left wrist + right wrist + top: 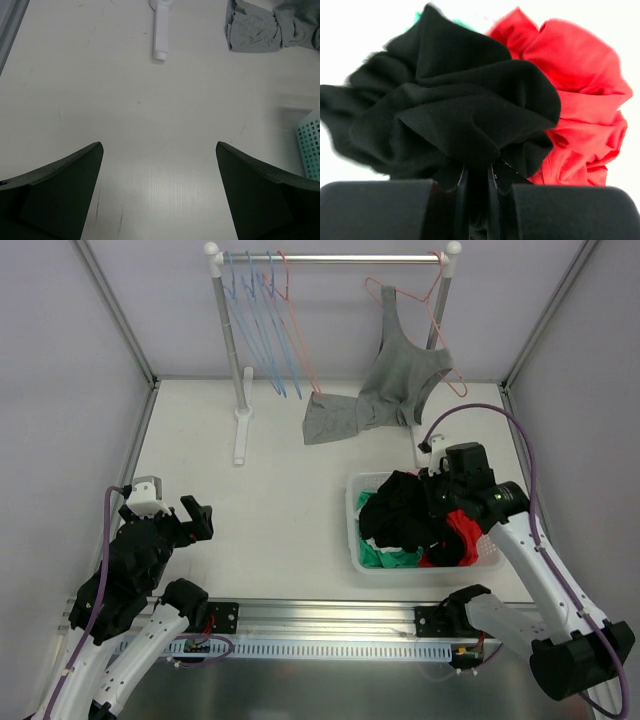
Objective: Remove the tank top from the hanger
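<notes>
Tank top [400,380], the grey one, is hanging at the far right of the rail [330,258] on a pink hanger [441,290]. Its lower half is spilling onto the surface [270,490] and bunching there, so it is not off yet. Nearer, the right hand [476,182] is clamping a fold of black cloth [460,115] over the white basket [420,568], with red cloth [580,100] sitting just beside it. Over on the near left, the left hand [159,146] is hovering above bare surface with its jaws spread wide, holding nothing. By my read, the removal is not begun on this garment, since the right hand is occupied at the basket. The next move is calling for releasing the black cloth, reaching far to the strap, and lifting it over the hanger's shoulder without pulling the hanger off the rail.
</notes>
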### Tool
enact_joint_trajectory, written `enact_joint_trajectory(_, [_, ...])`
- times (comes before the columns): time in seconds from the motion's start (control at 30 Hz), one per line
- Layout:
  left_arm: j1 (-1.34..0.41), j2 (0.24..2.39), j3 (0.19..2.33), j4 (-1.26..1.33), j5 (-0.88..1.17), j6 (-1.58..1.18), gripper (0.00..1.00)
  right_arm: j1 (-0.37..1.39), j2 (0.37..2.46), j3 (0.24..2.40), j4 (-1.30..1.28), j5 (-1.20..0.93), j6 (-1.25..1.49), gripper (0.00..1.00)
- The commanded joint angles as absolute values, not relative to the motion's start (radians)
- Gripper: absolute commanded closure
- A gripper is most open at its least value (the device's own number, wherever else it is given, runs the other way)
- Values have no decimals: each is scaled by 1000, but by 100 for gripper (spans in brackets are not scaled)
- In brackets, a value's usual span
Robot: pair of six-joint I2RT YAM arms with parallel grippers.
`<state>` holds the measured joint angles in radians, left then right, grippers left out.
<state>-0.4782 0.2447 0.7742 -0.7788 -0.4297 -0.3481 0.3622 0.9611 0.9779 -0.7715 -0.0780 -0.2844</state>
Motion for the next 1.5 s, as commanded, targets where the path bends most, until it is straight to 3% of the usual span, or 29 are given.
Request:
enact_joint_trajectory(0.0, [-483, 230, 769, -736, -439, -328, 1, 354, 1020, 924, -729, -19, -341, 100])
enact_joint_trajectory(0.33, [-483, 210, 767, -735, -434, -327, 1, 357, 1163, 825, -628, -153, -204, 100])
enact_joint_trajectory(0.63, [-482, 155, 764, -735, -436, -328, 1, 374, 1207, 778, -621, -55, -80, 99])
enact_joint_trajectory(0.77, [-482, 160, 764, -735, -434, -333, 1, 374, 1079, 784, -620, -48, -51, 67])
enact_joint_trajectory(0.9, [-482, 190, 769, -735, -443, -341, 1, 373, 953, 824, -624, -43, -31, 47])
enact_joint_trajectory(1.07, [-480, 219, 772, -736, -448, -341, 1, 353, 942, 887, -669, -32, -25, 41])
enact_joint_trajectory(1.17, [-477, 225, 775, -735, -483, -348, 2, 347, 927, 931, -730, -12, -29, 26])
enact_joint_trajectory(1.27, [-460, 259, 776, -735, -505, -364, 1, 345, 876, 979, -773, -6, -40, 25])
enact_joint_trajectory(1.33, [-433, 311, 785, -735, -474, -362, 1, 345, 832, 1026, -804, 44, -55, 14])
enact_joint_trajectory(1.47, [-307, 412, 795, -735, -408, -341, 1, 344, 789, 1120, -921, 222, -107, 6])
